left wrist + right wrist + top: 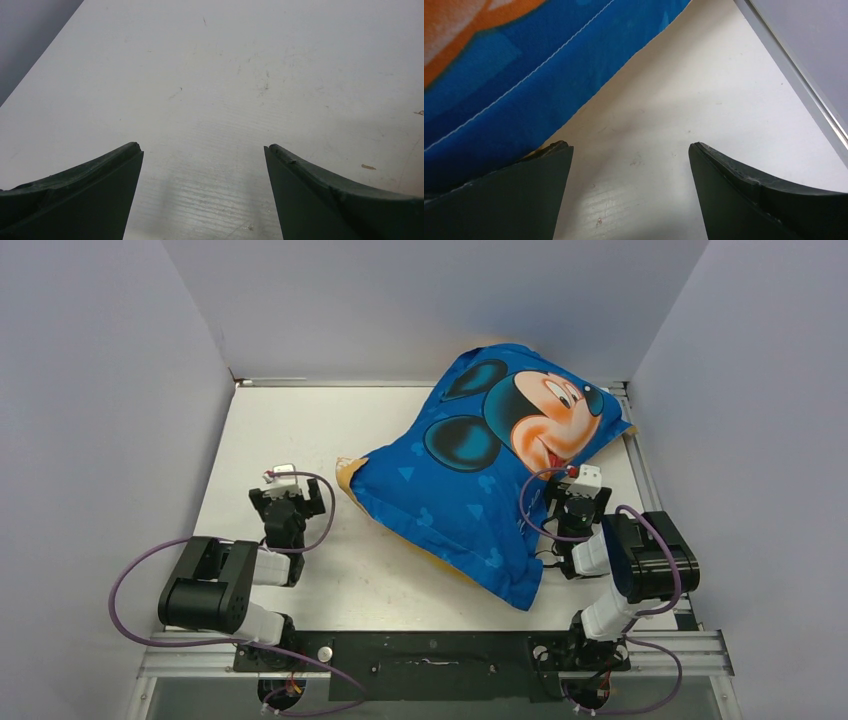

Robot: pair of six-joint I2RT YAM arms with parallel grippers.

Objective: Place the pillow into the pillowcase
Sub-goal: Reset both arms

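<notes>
- We see the left claw wide open and empty, over the bare table.
- Our right claw is also spread and empty, just beside the pillowcase.
- That plump pillowcase lies blue face up, reaching toward the far right corner.

Lab-style robot test cell: white table, plain grey partition walls, aluminium frame rail.
</notes>
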